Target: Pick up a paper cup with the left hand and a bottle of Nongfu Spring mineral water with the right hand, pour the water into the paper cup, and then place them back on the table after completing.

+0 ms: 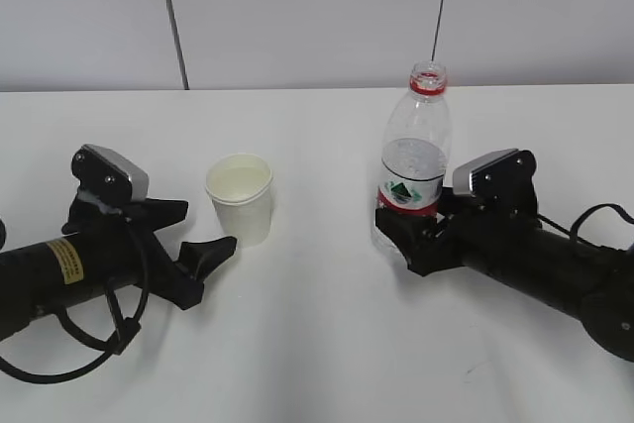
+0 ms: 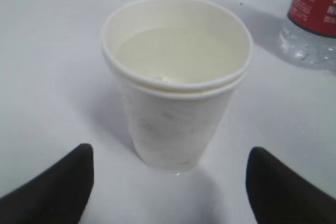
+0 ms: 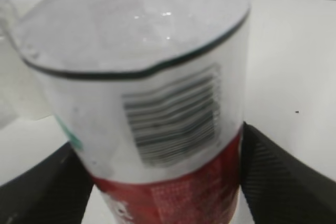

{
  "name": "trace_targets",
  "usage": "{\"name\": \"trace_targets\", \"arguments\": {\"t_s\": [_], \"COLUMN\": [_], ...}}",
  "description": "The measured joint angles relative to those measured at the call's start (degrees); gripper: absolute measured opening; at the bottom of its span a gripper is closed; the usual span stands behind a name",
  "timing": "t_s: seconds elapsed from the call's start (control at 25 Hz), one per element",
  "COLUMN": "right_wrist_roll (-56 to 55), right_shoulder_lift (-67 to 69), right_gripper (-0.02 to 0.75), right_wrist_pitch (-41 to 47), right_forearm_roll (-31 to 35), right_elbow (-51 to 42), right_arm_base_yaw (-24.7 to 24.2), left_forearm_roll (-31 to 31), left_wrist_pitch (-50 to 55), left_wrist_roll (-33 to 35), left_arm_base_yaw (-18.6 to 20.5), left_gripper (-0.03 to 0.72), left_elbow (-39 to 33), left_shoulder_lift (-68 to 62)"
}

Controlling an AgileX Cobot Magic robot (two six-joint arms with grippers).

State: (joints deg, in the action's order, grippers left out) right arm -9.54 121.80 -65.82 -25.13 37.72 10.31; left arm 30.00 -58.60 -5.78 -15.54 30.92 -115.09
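A white paper cup point(image 1: 241, 200) stands upright on the white table point(image 1: 317, 344), and the left wrist view shows clear water point(image 2: 178, 53) in it. My left gripper point(image 1: 210, 224) is open just short of the cup point(image 2: 178, 124), with a finger low on each side and apart from it. The uncapped Nongfu Spring bottle point(image 1: 416, 146), with a red and white label, stands upright right of the cup, partly filled with water. My right gripper point(image 1: 408, 230) is shut on its lower body; in the right wrist view the bottle point(image 3: 152, 77) fills the space between both fingers.
A plain grey-white panelled wall runs behind the table's far edge. The bottle's lower part also shows at the top right of the left wrist view point(image 2: 312, 19). Loose black cables hang by both arms near the front.
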Motion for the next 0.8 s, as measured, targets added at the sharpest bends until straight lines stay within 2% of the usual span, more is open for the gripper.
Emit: {"name": "trace_targets", "arguments": {"t_s": [0.36, 0.52, 0.8], "right_wrist_roll": [1.96, 1.95, 2.93], "right_shoulder_lift": [-2.32, -2.46, -2.93], "right_gripper": [0.603, 0.652, 0.665], "right_wrist_pitch": [-0.59, -0.48, -0.34], "right_forearm_roll": [2.78, 2.92, 5.33], "right_elbow": [-5.51, -7.51, -11.05], "right_arm_base_yaw": [0.00, 0.00, 0.00], "left_forearm_roll": [0.06, 0.06, 0.11], "left_wrist_pitch": [2.97, 3.79, 4.16], "left_wrist_roll": [0.00, 0.00, 0.00], "left_arm_base_yaw": [0.13, 0.13, 0.13], "left_gripper": [0.546, 0.546, 0.546], "left_elbow": [-1.52, -1.52, -1.52], "left_shoulder_lift": [1.89, 1.89, 2.16]}}
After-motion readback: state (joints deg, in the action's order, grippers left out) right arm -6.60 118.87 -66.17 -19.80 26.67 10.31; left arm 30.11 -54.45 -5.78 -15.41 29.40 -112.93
